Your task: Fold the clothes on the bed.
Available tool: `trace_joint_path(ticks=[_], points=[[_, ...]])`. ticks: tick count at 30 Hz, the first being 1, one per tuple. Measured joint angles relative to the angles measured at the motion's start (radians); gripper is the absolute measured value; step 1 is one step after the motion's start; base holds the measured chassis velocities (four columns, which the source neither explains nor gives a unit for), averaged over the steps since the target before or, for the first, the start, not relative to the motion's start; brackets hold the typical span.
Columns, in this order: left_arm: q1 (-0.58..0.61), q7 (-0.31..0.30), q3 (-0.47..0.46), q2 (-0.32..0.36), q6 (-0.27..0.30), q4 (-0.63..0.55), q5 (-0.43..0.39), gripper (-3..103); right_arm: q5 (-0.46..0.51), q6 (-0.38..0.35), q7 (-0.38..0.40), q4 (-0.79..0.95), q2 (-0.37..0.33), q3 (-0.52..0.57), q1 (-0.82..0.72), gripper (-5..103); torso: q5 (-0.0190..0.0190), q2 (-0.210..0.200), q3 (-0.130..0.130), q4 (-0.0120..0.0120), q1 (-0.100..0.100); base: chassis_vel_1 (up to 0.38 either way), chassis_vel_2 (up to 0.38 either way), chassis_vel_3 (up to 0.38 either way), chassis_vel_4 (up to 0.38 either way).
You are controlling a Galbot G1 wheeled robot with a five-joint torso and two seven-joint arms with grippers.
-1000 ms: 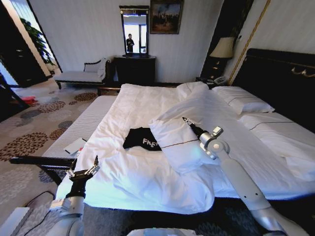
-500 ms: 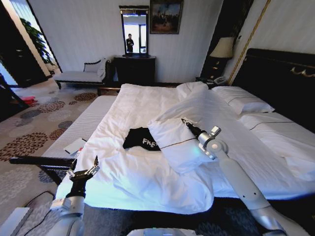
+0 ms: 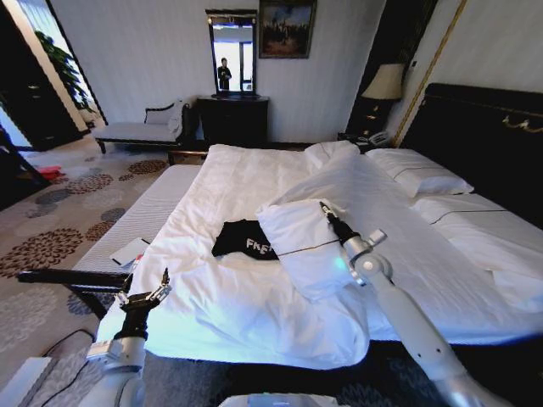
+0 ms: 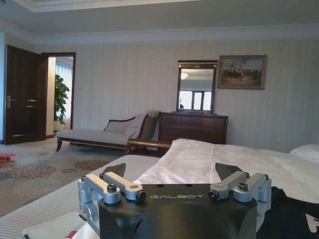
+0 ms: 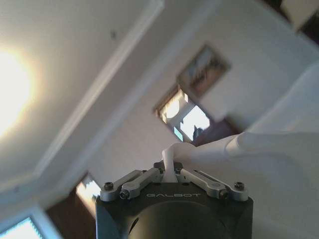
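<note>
Black cotton T-shirt (image 3: 244, 239), bunched, long axis 9-to-3, on white-duveted bed (image 3: 254, 314). Right hand (image 3: 323, 206) at 3, pinching white pillow's edge (image 3: 299, 242); left hand (image 3: 142, 296) released, at 7.

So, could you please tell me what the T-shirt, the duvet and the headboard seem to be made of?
T-shirt: soft matte black knit, probably cotton; it lies limp and creased, white letters printed on it. Duvet: smooth white woven cloth, puffy and wrinkled. Headboard: dark, faintly glossy, likely lacquered wood; uncertain.
</note>
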Motion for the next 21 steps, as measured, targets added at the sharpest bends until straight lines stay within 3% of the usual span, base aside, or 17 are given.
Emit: trace_joint_path(ticks=[3,10,21], points=[[-0.013,0.0,0.01,0.0,-0.001,0.008,-0.001,100,-0.021,0.06,0.016,0.079,0.016,0.073,-0.088,1,0.0001,0.0,0.0,-0.0001,0.0,0.0,0.0,0.0,0.0],[-0.034,0.001,0.019,0.003,-0.001,0.019,-0.01,100,-0.052,0.124,0.081,0.181,0.067,0.196,-0.213,1,0.0001,0.0,0.0,0.0001,0.0,0.0,0.0,0.0,0.0],[-0.091,0.001,0.02,0.028,0.004,0.054,-0.068,100,-0.165,0.228,0.262,0.369,0.242,0.465,-0.44,1,0.0002,0.0,0.0,0.0,0.0,0.0,0.0,0.0,0.0]])
